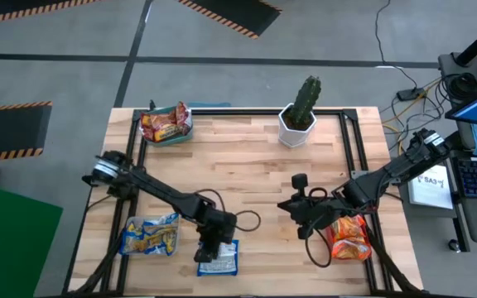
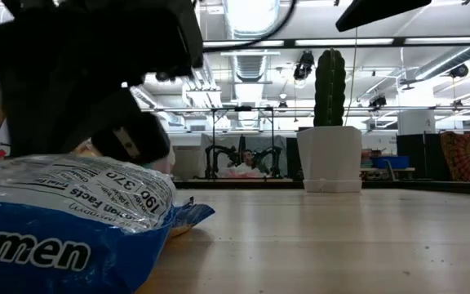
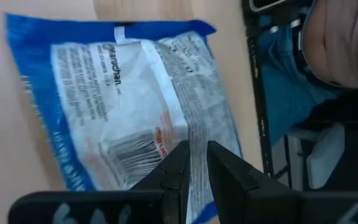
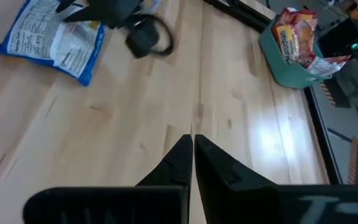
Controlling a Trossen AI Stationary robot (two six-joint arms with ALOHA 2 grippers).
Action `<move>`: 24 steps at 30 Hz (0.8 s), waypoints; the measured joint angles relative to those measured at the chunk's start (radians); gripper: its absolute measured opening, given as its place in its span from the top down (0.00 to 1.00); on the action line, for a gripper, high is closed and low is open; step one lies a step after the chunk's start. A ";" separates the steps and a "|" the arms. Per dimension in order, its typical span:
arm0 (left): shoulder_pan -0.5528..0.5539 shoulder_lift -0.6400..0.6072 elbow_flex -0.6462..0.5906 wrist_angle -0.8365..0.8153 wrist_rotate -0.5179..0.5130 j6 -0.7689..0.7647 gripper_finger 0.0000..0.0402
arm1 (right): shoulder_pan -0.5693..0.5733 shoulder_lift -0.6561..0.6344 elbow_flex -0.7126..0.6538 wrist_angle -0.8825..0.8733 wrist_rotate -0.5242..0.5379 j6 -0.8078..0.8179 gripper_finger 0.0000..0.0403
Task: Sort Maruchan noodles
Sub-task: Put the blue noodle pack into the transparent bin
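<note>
A blue-and-white Maruchan noodle packet (image 1: 222, 261) (image 3: 117, 99) sits near the table's front edge, printed back up. My left gripper (image 1: 210, 247) (image 3: 196, 160) reaches down onto it, slanting, and is shut on it. In the low view the packet (image 2: 64, 220) fills the near left. My right gripper (image 1: 293, 207) (image 4: 192, 146) hovers shut and empty above the bare wood right of centre. Red packets (image 1: 166, 124) fill a green tray at the far left. Blue-yellow packets (image 1: 150, 236) are piled at the near left and orange ones (image 1: 350, 236) at the near right. My left gripper pinches the packet's raised back seam (image 3: 194, 134), which runs lengthwise down the middle and passes into the narrow gap between my two fingers. The fingers slant down from the table's left and lie along the seam. The packet rests on the table.
A cactus in a white pot (image 1: 305, 112) (image 2: 330, 122) stands at the far edge, right of centre. Black rails (image 1: 350, 157) frame the tabletop. The green tray (image 4: 284, 71) shows ahead of my right gripper. Bare wood lies between the two arms.
</note>
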 joint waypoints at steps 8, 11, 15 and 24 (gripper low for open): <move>-0.002 0.080 0.046 -0.010 -0.095 0.034 0.91 | 0.002 0.002 0.000 0.000 -0.003 0.056 0.98; 0.003 0.043 0.062 -0.093 -0.366 0.060 0.91 | 0.002 0.002 0.000 0.000 -0.004 0.065 0.98; 0.008 -0.017 0.081 -0.223 -0.666 0.069 0.91 | 0.002 0.002 -0.002 0.002 -0.003 0.145 0.98; 0.002 -0.133 0.038 -0.223 -0.703 0.189 0.91 | -0.061 0.002 -0.088 0.001 0.016 0.636 0.98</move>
